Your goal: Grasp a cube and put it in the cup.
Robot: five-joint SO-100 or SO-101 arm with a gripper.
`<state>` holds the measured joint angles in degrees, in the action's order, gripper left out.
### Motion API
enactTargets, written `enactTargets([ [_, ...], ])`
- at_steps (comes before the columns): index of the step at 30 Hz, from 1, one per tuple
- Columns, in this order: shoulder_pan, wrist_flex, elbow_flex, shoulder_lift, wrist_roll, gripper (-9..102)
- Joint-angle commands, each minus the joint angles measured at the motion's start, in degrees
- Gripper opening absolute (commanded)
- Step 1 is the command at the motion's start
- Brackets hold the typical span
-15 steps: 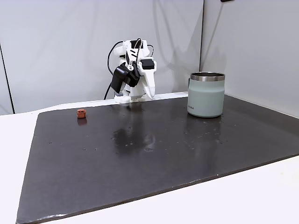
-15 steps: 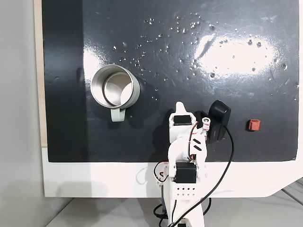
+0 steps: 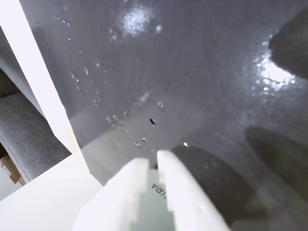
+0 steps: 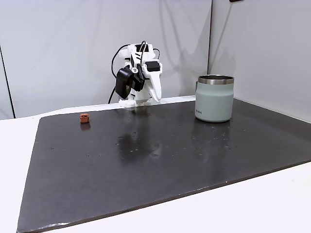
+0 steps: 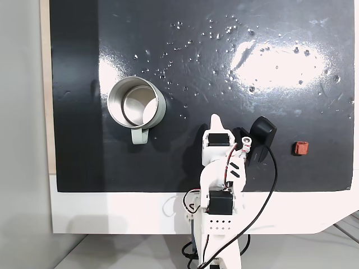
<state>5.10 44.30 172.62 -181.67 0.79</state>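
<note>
Since half a second earlier, my arm had unfolded slightly; the fingers (image 3: 153,161) were pressed together and empty. I saw the cube (image 5: 302,148) lying untouched on the tabletop (image 5: 280,33), well apart from the cup (image 5: 136,103); grasping and dropping remained.

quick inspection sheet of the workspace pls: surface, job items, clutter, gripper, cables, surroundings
Surface: glossy dark mat on a white table, speckled with small droplets or flecks.
Cube: on the mat, apart from the arm.
Cup: upright, looks empty from above, handle toward the arm's base.
Clutter: nothing seen.
Gripper: fingers close together, nothing between them, above the mat.
Cables: black lead looping off the arm.
Surroundings: pale wall panels behind.
</note>
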Motion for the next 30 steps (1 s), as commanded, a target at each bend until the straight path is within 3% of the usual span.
enactTargets([
  [1,-0.09,-1.93,-0.44,-0.35,0.26,0],
  [10,0.18,-2.29,-1.05,-0.44,1.23,0],
  [18,1.85,1.32,-15.21,6.33,2.11,0],
  [30,20.48,7.91,-38.41,23.99,-0.79,0],
])
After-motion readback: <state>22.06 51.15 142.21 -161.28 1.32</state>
